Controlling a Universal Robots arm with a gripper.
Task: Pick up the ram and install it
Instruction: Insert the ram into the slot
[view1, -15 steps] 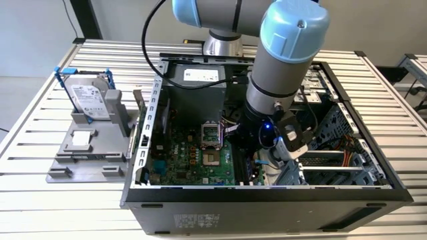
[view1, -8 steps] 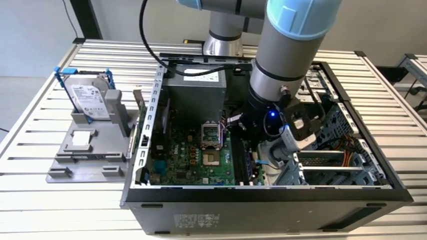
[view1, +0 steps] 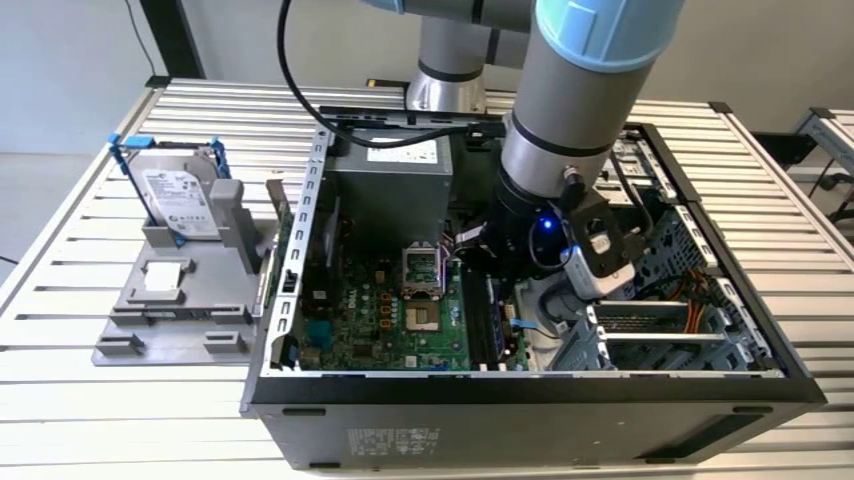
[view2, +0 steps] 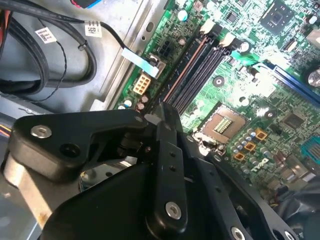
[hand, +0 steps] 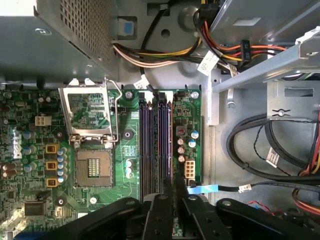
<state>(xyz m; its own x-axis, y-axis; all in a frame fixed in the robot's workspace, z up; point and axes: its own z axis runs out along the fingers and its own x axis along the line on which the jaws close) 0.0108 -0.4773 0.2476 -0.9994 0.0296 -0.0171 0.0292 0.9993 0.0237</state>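
We see the gripper (hand: 171, 192) low inside the case, jaws narrow on the ram (hand: 173, 186), its long axis lined up over the memory slots (hand: 156, 145).

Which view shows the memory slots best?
The first wrist view: the memory slots run unobstructed along most of their length. In the second wrist view they appear oblique, with the gripper at their near end. In the exterior view the arm partly blocks them.
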